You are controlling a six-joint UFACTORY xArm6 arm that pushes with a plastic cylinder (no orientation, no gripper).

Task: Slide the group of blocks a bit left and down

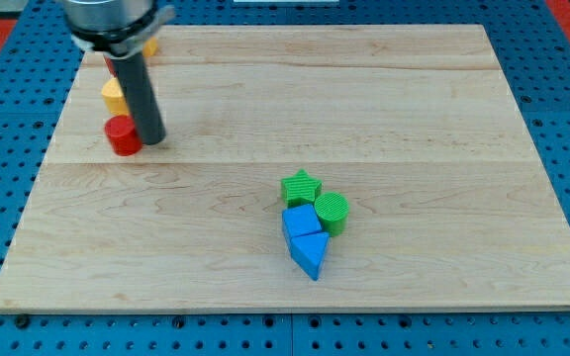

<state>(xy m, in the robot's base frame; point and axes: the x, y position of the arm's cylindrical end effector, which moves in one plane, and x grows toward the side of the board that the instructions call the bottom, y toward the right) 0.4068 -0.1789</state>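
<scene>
A group of blocks lies right of the board's middle, toward the view's bottom: a green star (pixel 301 187), a green cylinder (pixel 332 211), a blue cube (pixel 301 221) and a blue triangle (pixel 310 253), all touching. My tip (pixel 151 139) stands far off at the view's upper left, touching the right side of a red cylinder (pixel 122 135). The rod rises from there to the arm at the top edge.
A yellow block (pixel 114 95) lies just above the red cylinder, left of the rod. A red block (pixel 111 67) and an orange block (pixel 150 45) are partly hidden behind the arm. The wooden board (pixel 414 109) sits on a blue pegboard.
</scene>
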